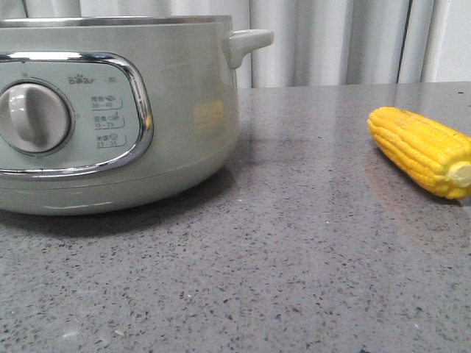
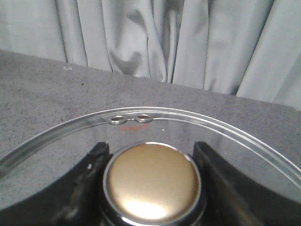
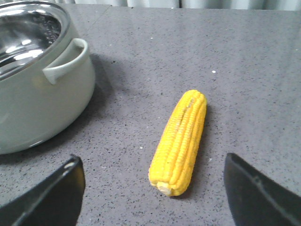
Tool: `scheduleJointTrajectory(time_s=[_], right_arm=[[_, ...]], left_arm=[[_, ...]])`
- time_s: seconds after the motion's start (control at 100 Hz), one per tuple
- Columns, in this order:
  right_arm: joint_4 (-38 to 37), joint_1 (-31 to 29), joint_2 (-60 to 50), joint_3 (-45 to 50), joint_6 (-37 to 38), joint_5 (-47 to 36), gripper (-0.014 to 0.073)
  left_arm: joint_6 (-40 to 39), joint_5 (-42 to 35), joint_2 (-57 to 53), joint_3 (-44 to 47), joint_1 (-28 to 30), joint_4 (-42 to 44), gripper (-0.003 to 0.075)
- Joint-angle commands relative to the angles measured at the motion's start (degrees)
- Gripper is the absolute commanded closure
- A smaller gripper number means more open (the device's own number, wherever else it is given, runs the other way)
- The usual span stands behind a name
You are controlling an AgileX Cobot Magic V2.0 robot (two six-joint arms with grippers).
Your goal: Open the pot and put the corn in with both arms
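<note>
Grey speckled table (image 1: 294, 243); pot (image 1: 110, 110) left, uncovered. Our left gripper (image 2: 151, 188) clamps the glass lid's knob (image 2: 153, 181). Right gripper (image 3: 150, 188) gapes over corn (image 3: 180, 141); light, rigid, we'd grasp mid-cob.

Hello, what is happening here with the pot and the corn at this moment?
The left claw grips the gold knob of a glass lid, held away from the pot, whose steel inside is uncovered. The corn lies on the grey table beside the pot. The right claw is open above it, not touching.
</note>
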Motion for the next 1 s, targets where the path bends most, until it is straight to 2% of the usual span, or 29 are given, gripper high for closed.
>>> scheduleJointTrajectory(time_s=[0.0, 0.47, 0.54, 0.71, 0.99], right_arm=[[-0.03, 0.55, 0.52, -1.90, -0.16, -4.09, 0.0061], [-0.03, 0.69, 0.52, -1.90, -0.16, -4.09, 0.0061], [-0.03, 0.69, 0.52, -1.90, -0.16, -4.09, 0.0061], [-0.03, 0.69, 0.52, -1.90, -0.16, -4.09, 0.0061], [-0.03, 0.69, 0.52, -1.90, -0.16, -3.99, 0.0061]], left_arm=[[-0.13, -7.63, -0.26, -0.55, 0.19, -1.12, 0.0552], [-0.13, -8.50, 5.60, 5.05, 0.19, -1.12, 0.0547], [-0.13, -8.49, 6.15, 5.05, 0.19, -1.12, 0.0522], [-0.02, -8.49, 8.13, 5.05, 0.19, -1.12, 0.0401], [-0.02, -8.70, 10.62, 5.05, 0.19, -1.11, 0.0386]])
